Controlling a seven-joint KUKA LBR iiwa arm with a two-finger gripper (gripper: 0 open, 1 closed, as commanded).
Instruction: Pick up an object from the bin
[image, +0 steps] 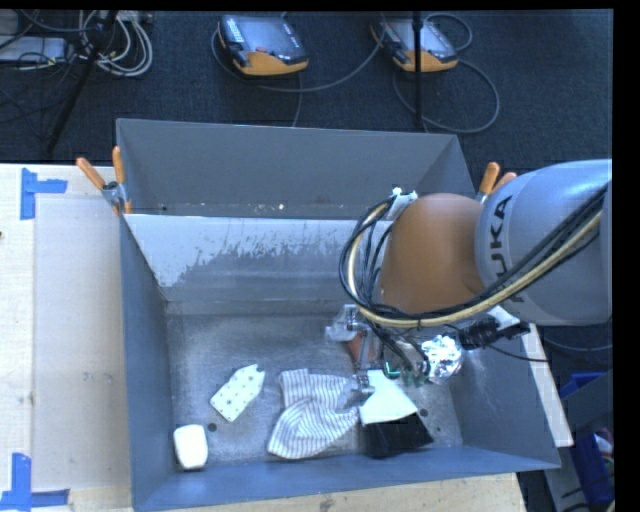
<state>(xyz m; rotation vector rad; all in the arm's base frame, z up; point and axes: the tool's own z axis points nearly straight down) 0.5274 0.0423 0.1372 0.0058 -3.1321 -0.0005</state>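
The arm hides part of the bin.

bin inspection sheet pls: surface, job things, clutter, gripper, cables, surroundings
surface: grey metal bin, floor bare toward the back, far wall scuffed
job's things: crumpled striped cloth at front middle; white piece and black piece to its right, touching each other
clutter: cream dotted tag left of the cloth; small white block near the front left corner
grippers: gripper low over the cloth's right edge, beside the white piece; grip cannot be told
cables: black and yellow cables looped round the orange wrist cover
surroundings: two orange-and-black handsets and tangled leads on the dark floor behind the bin
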